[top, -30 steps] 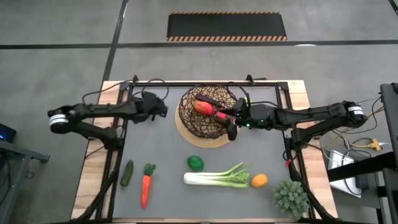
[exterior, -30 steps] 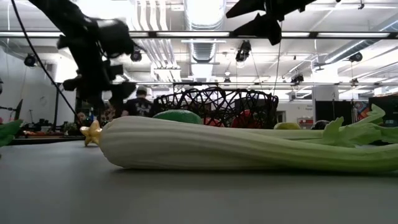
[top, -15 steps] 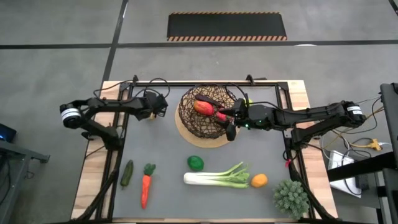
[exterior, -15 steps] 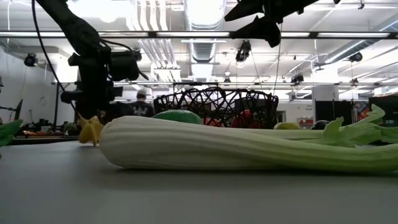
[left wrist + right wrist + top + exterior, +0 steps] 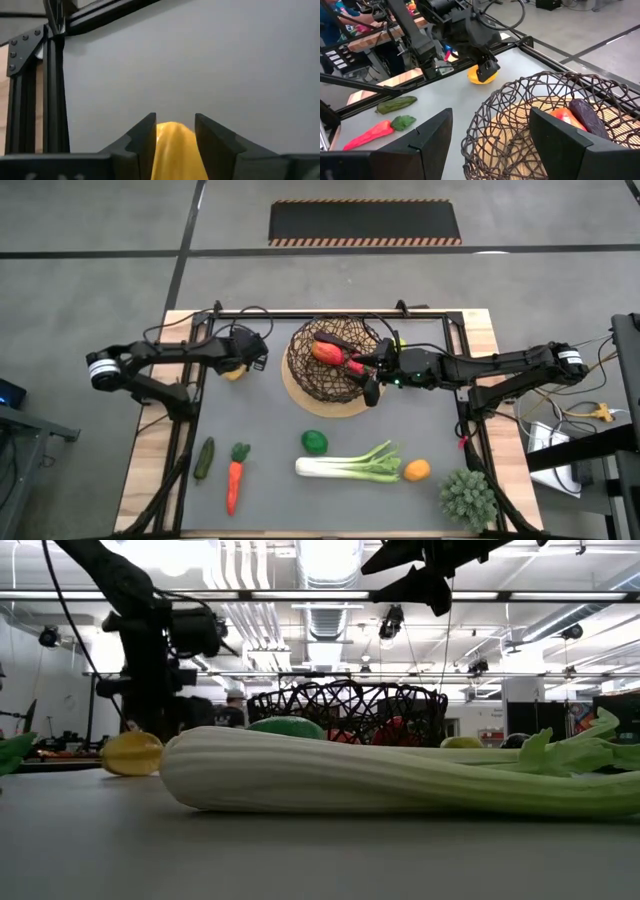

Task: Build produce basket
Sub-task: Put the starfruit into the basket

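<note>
Two fingers of left gripper [image 5: 174,131] flank yellow pepper [image 5: 175,150].

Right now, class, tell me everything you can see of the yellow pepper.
The yellow pepper is a small, smooth, glossy toy, rounded and slightly squat. It rests on the grey table near the far left corner, left of the basket. The left pincer comes down over it, a finger on each side.

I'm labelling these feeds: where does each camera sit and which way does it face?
High: overhead, facing down; both arms, dark woven wire basket.
Low: table height, across long white-green leek.
Left wrist: behind left claw around round yellow toy pepper.
Right wrist: behind open right claw, facing basket.
Shared: right wrist also sees pepper.
</note>
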